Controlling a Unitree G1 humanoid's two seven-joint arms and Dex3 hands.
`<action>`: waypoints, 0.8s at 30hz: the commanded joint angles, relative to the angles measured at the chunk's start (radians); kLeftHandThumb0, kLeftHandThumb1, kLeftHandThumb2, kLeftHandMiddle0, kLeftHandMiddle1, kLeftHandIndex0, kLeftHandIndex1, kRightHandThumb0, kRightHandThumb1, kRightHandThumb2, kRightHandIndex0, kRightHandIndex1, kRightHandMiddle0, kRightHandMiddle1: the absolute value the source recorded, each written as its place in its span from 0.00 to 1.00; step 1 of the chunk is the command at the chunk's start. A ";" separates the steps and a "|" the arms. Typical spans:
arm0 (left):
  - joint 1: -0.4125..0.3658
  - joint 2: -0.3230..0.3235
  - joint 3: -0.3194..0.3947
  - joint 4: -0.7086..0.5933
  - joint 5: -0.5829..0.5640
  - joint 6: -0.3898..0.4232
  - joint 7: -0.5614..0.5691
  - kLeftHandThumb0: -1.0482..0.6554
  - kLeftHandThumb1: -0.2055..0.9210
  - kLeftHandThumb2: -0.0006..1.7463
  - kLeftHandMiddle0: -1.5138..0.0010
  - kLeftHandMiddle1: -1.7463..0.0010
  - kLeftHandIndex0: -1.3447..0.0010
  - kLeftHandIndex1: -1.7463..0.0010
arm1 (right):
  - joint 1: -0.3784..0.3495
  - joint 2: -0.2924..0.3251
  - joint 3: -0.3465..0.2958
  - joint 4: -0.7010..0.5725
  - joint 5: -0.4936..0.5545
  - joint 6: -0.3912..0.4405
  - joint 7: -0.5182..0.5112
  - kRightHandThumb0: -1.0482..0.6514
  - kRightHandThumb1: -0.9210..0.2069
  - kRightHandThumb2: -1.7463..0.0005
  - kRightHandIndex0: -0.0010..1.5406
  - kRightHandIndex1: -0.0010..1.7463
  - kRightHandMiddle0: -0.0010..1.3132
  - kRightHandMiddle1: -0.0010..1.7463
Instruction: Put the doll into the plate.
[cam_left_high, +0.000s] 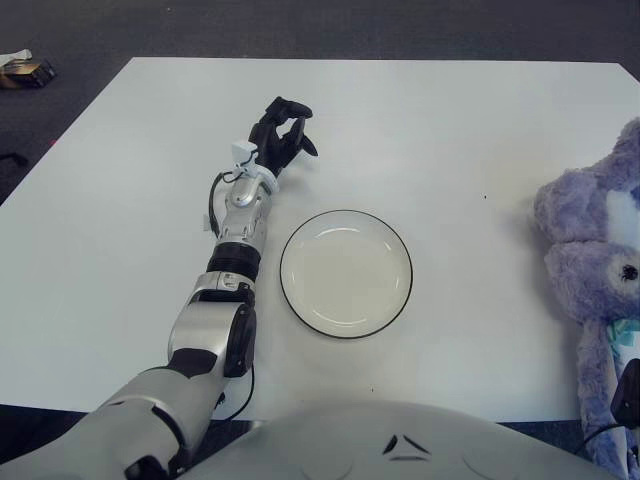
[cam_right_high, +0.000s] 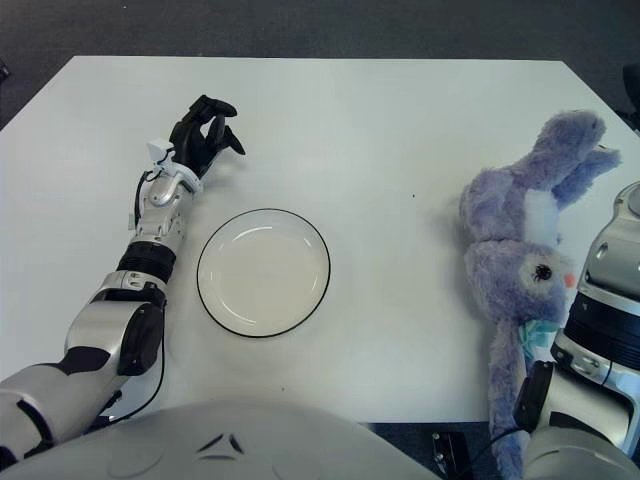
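Note:
The doll (cam_right_high: 530, 250) is a purple plush rabbit that lies on its side at the right side of the white table, ears pointing away from me. A white plate (cam_left_high: 347, 330) with a thin black rim stands empty near the table's middle, well left of the doll. My left hand (cam_left_high: 280, 128) is stretched out over the table beyond the plate's upper left, its black fingers loosely curled around nothing. Of my right arm only the silver forearm (cam_right_high: 612, 290) shows, to the right of the doll. The right hand itself is out of view.
The white table (cam_left_high: 450, 120) has dark carpet around it on the far and left sides. A small object (cam_left_high: 22, 68) lies on the floor beyond the table's far left corner. My own torso fills the bottom edge.

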 joint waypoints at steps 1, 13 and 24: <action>-0.017 0.003 0.007 -0.015 -0.015 0.012 -0.011 0.41 1.00 0.20 0.45 0.08 0.72 0.10 | 0.036 -0.019 0.003 0.013 -0.043 -0.010 -0.027 0.41 0.00 0.84 0.48 0.90 0.34 0.85; -0.014 -0.001 0.009 -0.034 -0.004 0.015 0.001 0.41 1.00 0.20 0.45 0.07 0.72 0.10 | 0.042 0.007 -0.040 0.078 0.005 0.037 -0.022 0.41 0.00 0.84 0.49 0.88 0.34 0.85; -0.014 0.006 0.005 -0.030 0.014 -0.004 0.004 0.41 1.00 0.21 0.45 0.06 0.73 0.09 | 0.060 0.003 -0.064 0.135 0.047 0.025 -0.025 0.41 0.00 0.84 0.51 0.87 0.34 0.85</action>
